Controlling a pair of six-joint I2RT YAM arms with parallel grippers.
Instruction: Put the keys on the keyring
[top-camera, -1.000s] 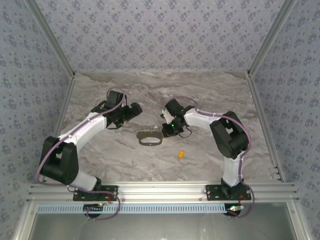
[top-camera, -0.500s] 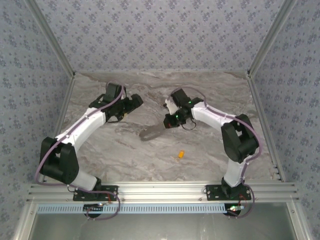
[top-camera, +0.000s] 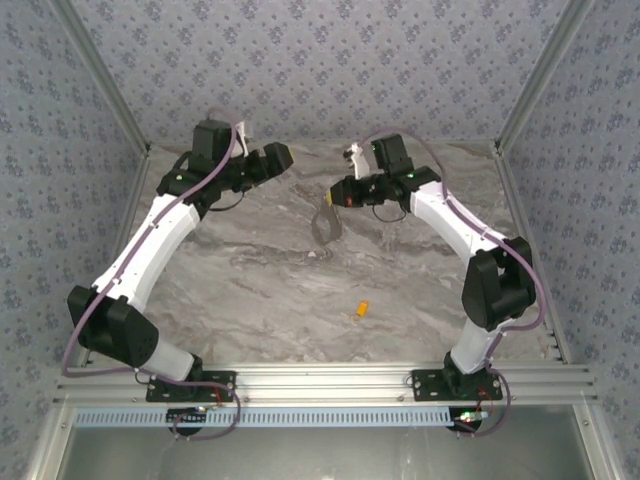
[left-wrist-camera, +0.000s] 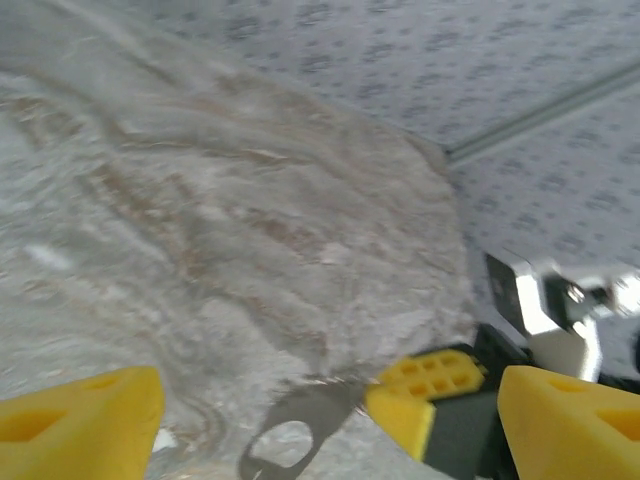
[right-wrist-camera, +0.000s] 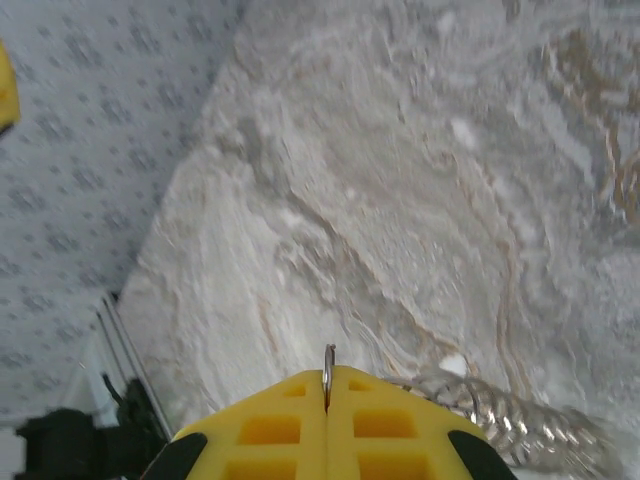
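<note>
No words, labels, brand marks or numbers can be read on anything here. The walls (top-camera: 320, 70) carry a repeating small floral print rather than lettering, and the desk (top-camera: 250, 290) below them bears plain marbled veining.
</note>
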